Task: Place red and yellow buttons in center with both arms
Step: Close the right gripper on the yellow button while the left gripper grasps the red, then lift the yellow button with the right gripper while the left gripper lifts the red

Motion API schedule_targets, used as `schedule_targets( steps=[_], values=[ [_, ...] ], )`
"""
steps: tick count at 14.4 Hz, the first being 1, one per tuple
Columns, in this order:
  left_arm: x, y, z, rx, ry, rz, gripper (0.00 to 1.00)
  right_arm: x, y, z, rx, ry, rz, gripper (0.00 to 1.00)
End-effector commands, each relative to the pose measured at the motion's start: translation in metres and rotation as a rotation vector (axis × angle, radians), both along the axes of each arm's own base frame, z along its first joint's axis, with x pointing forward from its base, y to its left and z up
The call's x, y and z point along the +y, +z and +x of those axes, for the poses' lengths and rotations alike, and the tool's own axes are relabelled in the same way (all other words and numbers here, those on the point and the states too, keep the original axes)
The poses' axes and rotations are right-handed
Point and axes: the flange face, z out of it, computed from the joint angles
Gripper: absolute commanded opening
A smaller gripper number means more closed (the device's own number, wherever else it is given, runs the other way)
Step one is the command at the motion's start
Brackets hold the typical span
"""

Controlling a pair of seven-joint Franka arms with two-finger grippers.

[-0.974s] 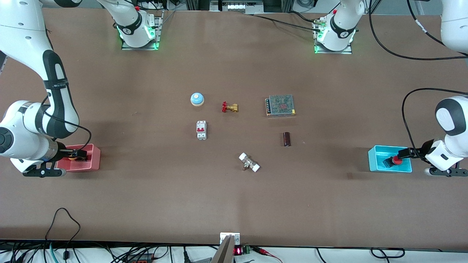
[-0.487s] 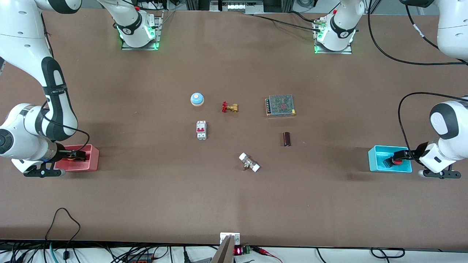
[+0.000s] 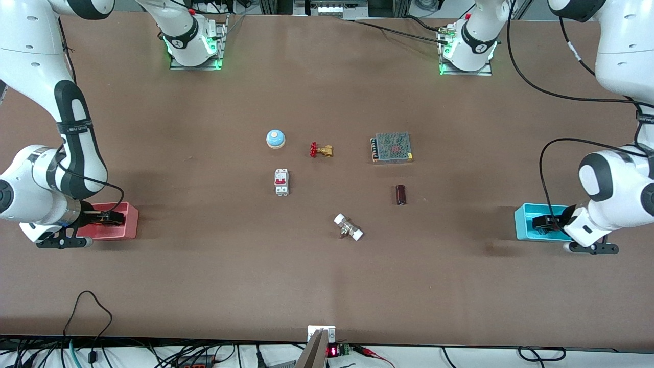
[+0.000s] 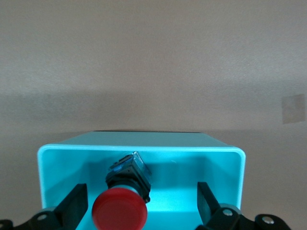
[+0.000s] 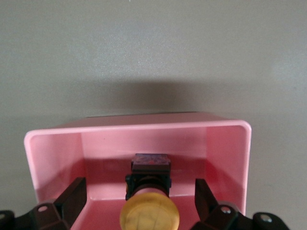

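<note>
We see the left hand (image 4: 139, 211) inside the cyan bin (image 4: 225, 158) at the left arm's end of the desk (image 3: 204, 276), fingers (image 4: 74, 206) spread wide either side of the red button (image 4: 120, 211), not touching it. The right hand (image 5: 139, 206) sits in the pink bin (image 5: 48, 143) at the right arm's end, likewise apart around the yellow button (image 5: 149, 215) (cap toward the camera). Mid-desk we spot the blue bell (image 3: 275, 138) and brass valve (image 3: 321, 150).
</note>
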Motion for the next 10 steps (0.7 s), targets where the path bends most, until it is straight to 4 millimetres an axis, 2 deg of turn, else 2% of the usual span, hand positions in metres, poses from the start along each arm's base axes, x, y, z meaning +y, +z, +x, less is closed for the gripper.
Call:
schedule_targets(
  steps=[1, 2, 3, 5, 8, 10],
  values=[
    [0.003, 0.002, -0.003, -0.004, 0.009, 0.013, 0.98, -0.003, -0.003, 0.004, -0.014, 0.011, 0.019, 0.9],
    [0.005, 0.004, -0.003, -0.007, 0.007, 0.016, 0.95, -0.004, -0.003, 0.004, -0.014, 0.01, 0.019, 0.8],
    [0.007, 0.006, -0.003, -0.008, 0.01, 0.017, 0.92, -0.004, -0.002, 0.004, -0.014, 0.008, 0.019, 0.74],
    [0.009, 0.007, -0.004, -0.006, 0.013, 0.017, 0.83, -0.003, -0.002, 0.004, -0.014, 0.013, 0.017, 0.57],
    [0.009, 0.011, -0.006, 0.007, 0.019, 0.015, 0.68, -0.003, 0.003, 0.005, -0.016, 0.021, 0.011, 0.43],
    [0.008, 0.014, -0.006, 0.007, 0.018, 0.014, 0.61, -0.002, 0.008, 0.006, -0.019, 0.041, 0.009, 0.39]
  ],
)
